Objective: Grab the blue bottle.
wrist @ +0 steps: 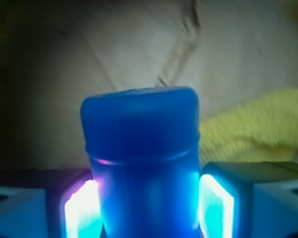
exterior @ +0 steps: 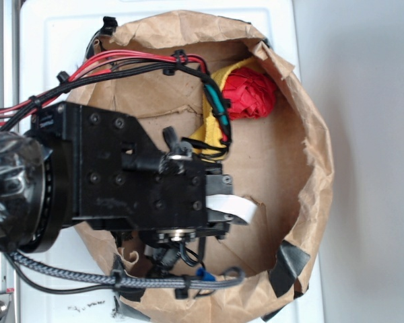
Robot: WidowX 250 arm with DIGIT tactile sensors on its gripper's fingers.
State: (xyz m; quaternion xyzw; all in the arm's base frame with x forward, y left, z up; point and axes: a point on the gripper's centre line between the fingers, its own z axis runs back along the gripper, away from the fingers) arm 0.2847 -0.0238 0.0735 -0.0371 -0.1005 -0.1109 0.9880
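Blue bottle (wrist: pixel 141 168) squeezed between the end effector (wrist: pixel 148 208) pads, one on each side, touching. Yellow cloth (wrist: pixel 253 129) just beside. All inside a brown paper bowl (exterior: pixel 310 121) on a white bench (exterior: pixel 60 33).

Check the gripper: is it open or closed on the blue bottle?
Closed on it. In the wrist view the blue bottle fills the gap of the gripper, both fingers pressed against its sides.
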